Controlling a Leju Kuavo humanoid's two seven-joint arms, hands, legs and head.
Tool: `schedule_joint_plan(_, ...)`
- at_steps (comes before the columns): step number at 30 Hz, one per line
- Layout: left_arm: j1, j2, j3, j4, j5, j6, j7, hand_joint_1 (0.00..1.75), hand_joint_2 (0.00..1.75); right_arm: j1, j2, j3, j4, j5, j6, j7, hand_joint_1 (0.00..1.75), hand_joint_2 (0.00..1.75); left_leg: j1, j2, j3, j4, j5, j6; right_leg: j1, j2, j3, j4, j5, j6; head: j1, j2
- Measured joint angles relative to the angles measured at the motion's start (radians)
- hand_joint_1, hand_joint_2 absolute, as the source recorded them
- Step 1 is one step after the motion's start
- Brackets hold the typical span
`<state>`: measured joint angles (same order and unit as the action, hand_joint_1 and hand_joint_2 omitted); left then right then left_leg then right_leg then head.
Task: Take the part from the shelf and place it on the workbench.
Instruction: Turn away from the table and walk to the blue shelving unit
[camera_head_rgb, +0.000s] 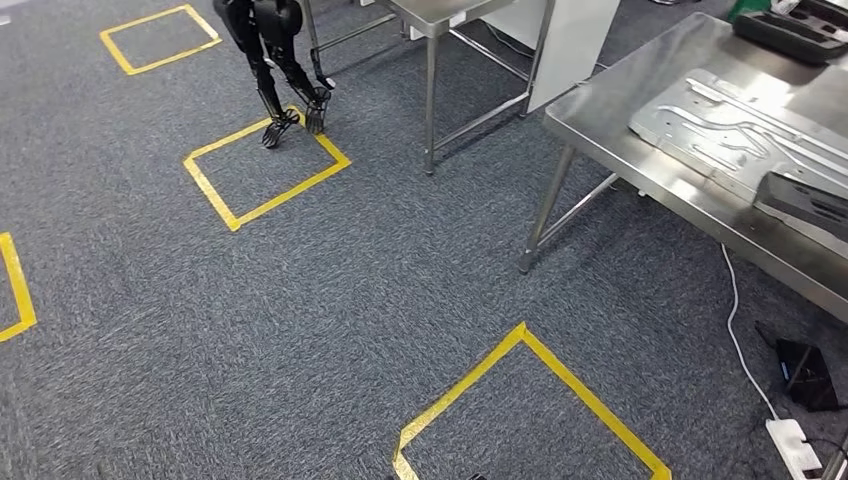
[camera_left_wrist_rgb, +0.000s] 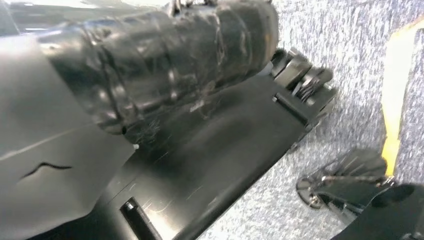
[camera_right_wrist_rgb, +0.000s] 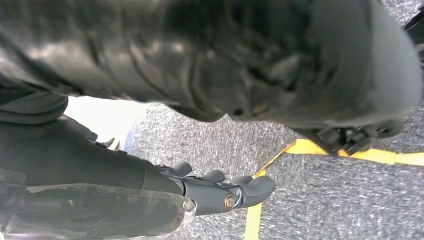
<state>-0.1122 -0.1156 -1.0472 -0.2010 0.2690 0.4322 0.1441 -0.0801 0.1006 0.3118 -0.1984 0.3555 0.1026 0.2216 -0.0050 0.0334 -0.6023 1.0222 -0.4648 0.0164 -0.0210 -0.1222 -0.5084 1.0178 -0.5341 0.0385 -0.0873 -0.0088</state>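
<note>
The steel workbench (camera_head_rgb: 600, 125) stands at the right of the head view. On it lie a silver pressed-metal part (camera_head_rgb: 720, 125), a dark part (camera_head_rgb: 805, 205) at its near end and a black tray (camera_head_rgb: 795, 30) at the far end. My right hand (camera_right_wrist_rgb: 220, 192) hangs over the grey carpet, fingers stretched out and a little apart, holding nothing. Of my left hand (camera_left_wrist_rgb: 45, 165) the wrist view catches the grey cover at the picture's edge; its fingers are hidden, so I cannot tell how they lie.
Another robot's dark legs (camera_head_rgb: 275, 70) stand on a yellow taped square (camera_head_rgb: 265, 165) at the back left. A second steel table (camera_head_rgb: 440, 20) and a white panel (camera_head_rgb: 575, 40) are behind. A white cable (camera_head_rgb: 735, 320), black box (camera_head_rgb: 805, 372) and power strip (camera_head_rgb: 795, 445) lie under the workbench.
</note>
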Motion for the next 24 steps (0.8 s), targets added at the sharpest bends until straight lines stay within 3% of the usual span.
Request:
schedule_joint_plan(2, 0.0, -0.001, 0.0, 0.0, 0.0, 0.0, 0.0, 0.0, 0.0, -0.002, 0.0, 0.003, 0.0, 0.0, 0.0, -0.001, 0.0, 0.0, 0.004, -0.021, 0.006, -0.008, 0.004, 0.013, -0.004, 0.042, -0.022, 0.058, -0.038, 0.006, 0.005, 0.0)
schedule_joint_plan(4, -0.001, -0.001, 0.0, 0.0, -0.001, 0.0, 0.0, 0.0, 0.0, -0.002, 0.0, 0.007, 0.0, -0.001, 0.0, -0.001, 0.0, 0.0, 0.004, -0.041, 0.007, -0.008, 0.005, 0.021, -0.002, 0.094, -0.089, 0.19, -0.095, 0.004, 0.01, 0.0)
schedule_joint_plan(5, -0.001, -0.001, 0.0, 0.0, -0.001, 0.0, 0.0, 0.0, 0.0, 0.0, 0.0, 0.009, 0.0, -0.002, 0.0, -0.001, 0.0, 0.0, 0.002, -0.053, 0.007, -0.008, 0.004, 0.024, 0.0, 0.106, -0.123, 0.251, -0.111, 0.002, 0.011, 0.0)
schedule_joint_plan(6, -0.001, -0.001, 0.0, 0.0, -0.002, -0.001, 0.001, 0.0, 0.0, 0.003, 0.0, 0.01, 0.0, -0.002, 0.001, -0.001, 0.0, 0.0, 0.0, -0.067, 0.007, -0.006, 0.004, 0.025, 0.002, 0.113, -0.148, 0.286, -0.111, 0.0, 0.011, 0.0)
schedule_joint_plan(7, -0.001, -0.001, 0.0, 0.0, -0.003, -0.001, 0.001, 0.0, 0.0, 0.004, -0.001, 0.01, 0.0, -0.002, 0.001, -0.001, 0.0, 0.0, -0.001, -0.082, 0.007, -0.004, 0.003, 0.026, 0.003, 0.117, -0.156, 0.284, -0.091, -0.003, 0.011, 0.0)
schedule_joint_plan(8, -0.001, -0.001, 0.0, 0.0, -0.004, -0.001, 0.001, 0.0, 0.0, 0.005, -0.001, 0.01, 0.001, -0.002, 0.001, -0.001, 0.0, 0.0, -0.001, -0.098, 0.007, -0.001, 0.002, 0.026, 0.004, 0.121, -0.148, 0.246, -0.057, -0.007, 0.011, 0.0)
schedule_joint_plan(10, -0.002, -0.002, 0.0, 0.0, -0.007, -0.001, 0.002, 0.0, 0.0, 0.003, -0.001, 0.011, 0.001, -0.002, 0.001, -0.001, 0.0, 0.0, -0.002, -0.127, 0.006, 0.006, -0.001, 0.024, 0.003, 0.152, -0.105, 0.119, 0.013, -0.016, 0.011, 0.0)
schedule_joint_plan(12, -0.003, -0.002, -0.001, 0.0, -0.007, -0.002, 0.002, 0.0, 0.0, 0.0, 0.0, 0.012, 0.001, -0.002, 0.001, -0.001, 0.0, 0.0, -0.002, -0.148, 0.0, 0.012, -0.002, 0.016, 0.002, 0.189, -0.076, 0.038, 0.037, -0.021, 0.01, 0.0)
schedule_joint_plan(13, -0.004, -0.002, -0.002, 0.0, -0.007, -0.004, 0.003, 0.0, 0.0, -0.001, 0.0, 0.014, 0.001, -0.002, 0.002, -0.001, 0.0, 0.0, 0.0, -0.156, -0.004, 0.012, -0.001, 0.011, 0.002, 0.197, -0.073, 0.03, 0.034, -0.023, 0.01, 0.0)
schedule_joint_plan(15, -0.005, 0.0, -0.006, 0.0, -0.007, -0.013, 0.006, 0.0, 0.0, -0.001, 0.002, 0.019, 0.001, -0.001, 0.003, -0.001, 0.0, 0.0, 0.003, -0.164, -0.011, 0.009, 0.002, 0.0, 0.002, 0.178, -0.067, 0.025, 0.039, -0.032, 0.01, 0.0)
schedule_joint_plan(17, -0.005, 0.001, -0.012, 0.0, -0.007, -0.027, 0.01, 0.0, 0.0, -0.002, 0.003, 0.028, 0.001, 0.004, 0.006, 0.001, 0.0, 0.0, 0.001, -0.122, -0.027, 0.039, -0.02, -0.014, 0.0, 0.157, -0.06, 0.017, 0.043, -0.044, 0.003, 0.0)
schedule_joint_plan(19, -0.008, 0.002, -0.017, 0.0, -0.007, -0.039, 0.012, 0.0, 0.0, -0.003, 0.004, 0.039, 0.001, 0.012, 0.01, 0.007, 0.0, 0.0, 0.001, -0.065, -0.075, 0.141, -0.079, -0.024, 0.0, 0.132, -0.057, 0.013, 0.044, -0.05, -0.004, 0.0)
schedule_joint_plan(21, -0.011, 0.002, -0.018, 0.0, -0.008, -0.045, 0.012, 0.0, 0.0, 0.0, 0.003, 0.049, 0.002, 0.017, 0.016, 0.016, 0.0, 0.0, 0.004, -0.048, -0.135, 0.266, -0.13, -0.029, 0.001, 0.1, -0.056, 0.013, 0.041, -0.051, -0.006, 0.0)
schedule_joint_plan(23, -0.011, 0.004, -0.019, 0.0, -0.008, -0.047, 0.013, 0.0, 0.0, 0.0, 0.003, 0.059, 0.002, 0.019, 0.019, 0.02, 0.0, 0.0, 0.005, -0.042, -0.138, 0.284, -0.116, -0.03, 0.001, 0.069, -0.054, 0.013, 0.038, -0.052, -0.006, 0.0)
schedule_joint_plan(24, -0.01, 0.004, -0.021, 0.0, -0.008, -0.049, 0.013, 0.0, 0.0, -0.002, 0.003, 0.065, 0.002, 0.019, 0.019, 0.02, 0.0, 0.0, 0.006, -0.037, -0.109, 0.235, -0.085, -0.029, 0.001, 0.057, -0.051, 0.013, 0.036, -0.051, -0.006, 0.0)
